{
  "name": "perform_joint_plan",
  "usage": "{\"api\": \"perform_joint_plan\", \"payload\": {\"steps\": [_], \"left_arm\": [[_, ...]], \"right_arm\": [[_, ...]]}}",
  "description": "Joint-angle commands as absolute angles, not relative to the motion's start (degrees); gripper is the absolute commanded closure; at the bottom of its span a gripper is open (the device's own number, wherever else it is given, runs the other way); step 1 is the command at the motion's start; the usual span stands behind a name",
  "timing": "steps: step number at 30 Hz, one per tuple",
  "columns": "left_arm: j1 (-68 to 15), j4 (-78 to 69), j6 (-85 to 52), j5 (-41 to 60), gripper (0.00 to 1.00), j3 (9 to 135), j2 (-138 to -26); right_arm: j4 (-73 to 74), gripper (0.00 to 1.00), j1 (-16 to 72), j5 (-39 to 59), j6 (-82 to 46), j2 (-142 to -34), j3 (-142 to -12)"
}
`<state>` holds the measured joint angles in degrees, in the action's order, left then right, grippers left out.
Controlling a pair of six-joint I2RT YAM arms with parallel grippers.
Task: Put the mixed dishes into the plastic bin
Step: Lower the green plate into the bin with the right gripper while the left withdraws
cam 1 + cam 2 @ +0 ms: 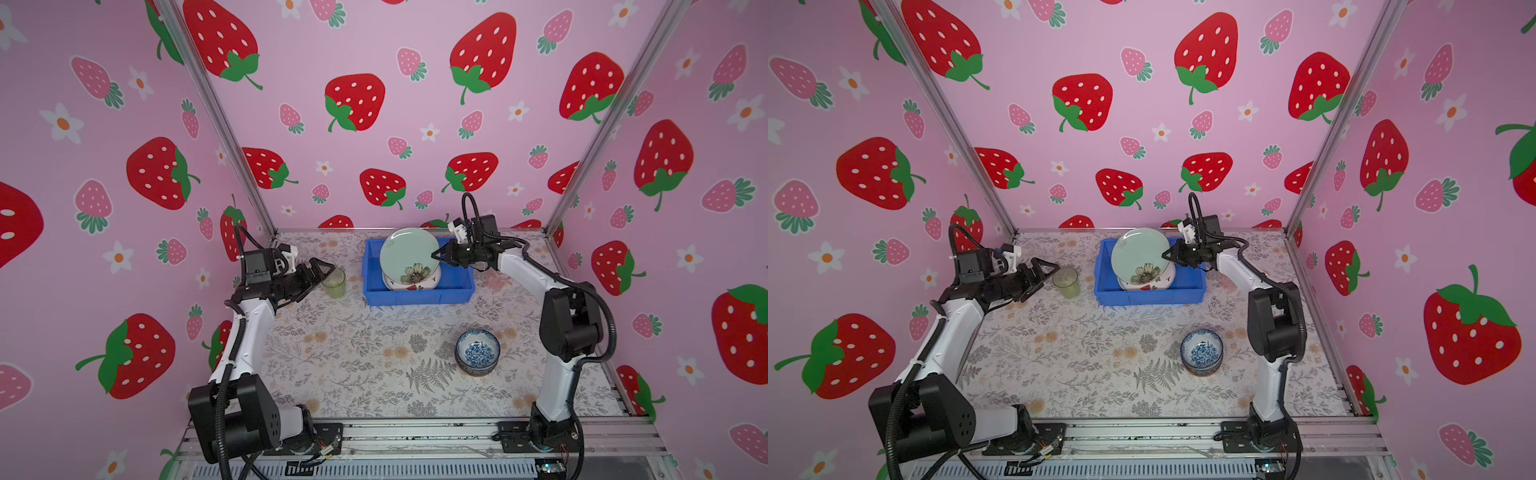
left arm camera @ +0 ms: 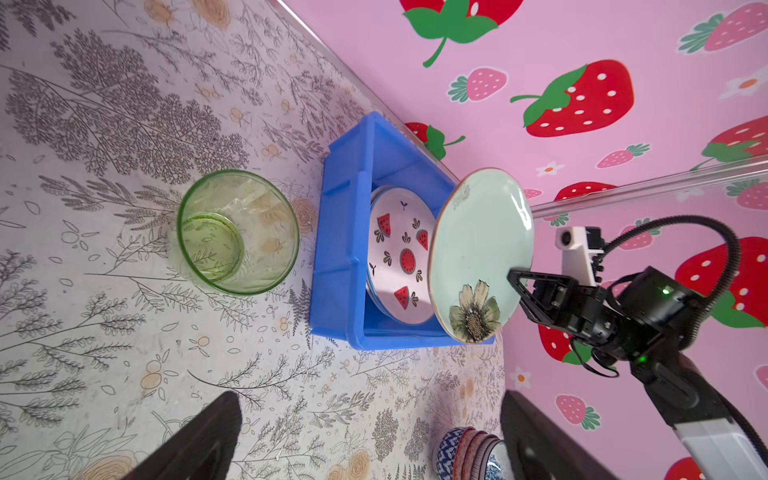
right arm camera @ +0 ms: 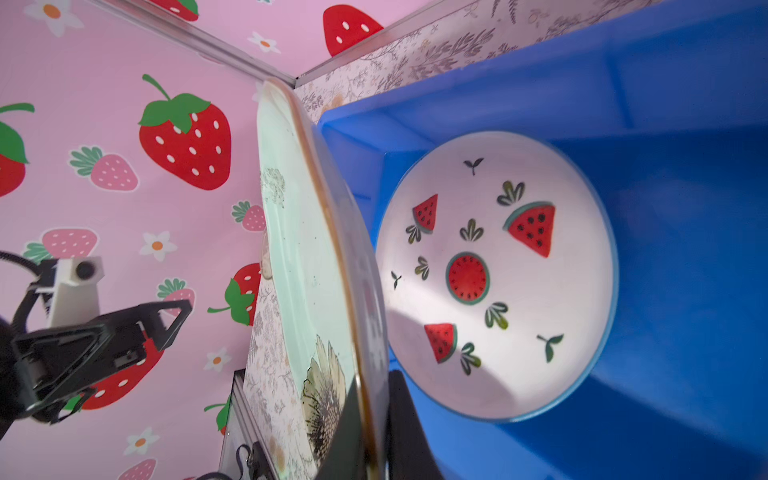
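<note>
While your right gripper (image 1: 435, 254) pinches the tilted green plate (image 1: 405, 253) by its rim over the bin (image 1: 415, 297), and your left gripper (image 1: 316, 282) gapes wide, treat that plate as stiff, slick and breakable.

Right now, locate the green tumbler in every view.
In a top view: green tumbler, left of the blue bin.
In a top view: green tumbler, left of the blue bin.
Left wrist: green tumbler stands beside blue bin.
Right wrist: absent; shared landmark, blue bin, shows.

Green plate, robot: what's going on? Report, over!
Right gripper shut on green plate, tilted over blue bin. Left gripper open, near green glass. Watermelon plate already inside, nothing blocking.
</note>
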<state>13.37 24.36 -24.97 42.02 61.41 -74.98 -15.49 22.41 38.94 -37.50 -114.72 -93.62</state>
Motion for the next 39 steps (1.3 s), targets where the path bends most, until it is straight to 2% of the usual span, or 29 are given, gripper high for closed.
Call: {"api": "perform_joint_plan", "payload": {"steps": [1,9,28,37,39], "left_arm": [[14.0,25.9,-23.3,42.8,0.01,61.6,-75.7],[15.0,25.8,-23.4,43.6,0.01,61.3,-76.2],[15.0,24.3,-25.0,46.4,0.02,60.8,-76.5],[15.1,23.6,-25.8,47.2,0.02,60.6,-77.2],[15.0,23.4,-26.0,47.5,0.02,60.5,-77.3]], "right_arm": [[-10.7,1.0,22.4,41.0,-40.5,-116.5,-99.1],[-10.6,1.0,22.3,39.5,-41.7,-120.8,-102.3],[-6.7,1.0,22.4,37.3,-41.2,-120.6,-91.8],[-6.3,1.0,22.3,36.2,-40.7,-122.4,-90.6],[-6.5,0.92,22.3,35.6,-40.5,-122.7,-90.6]]}}
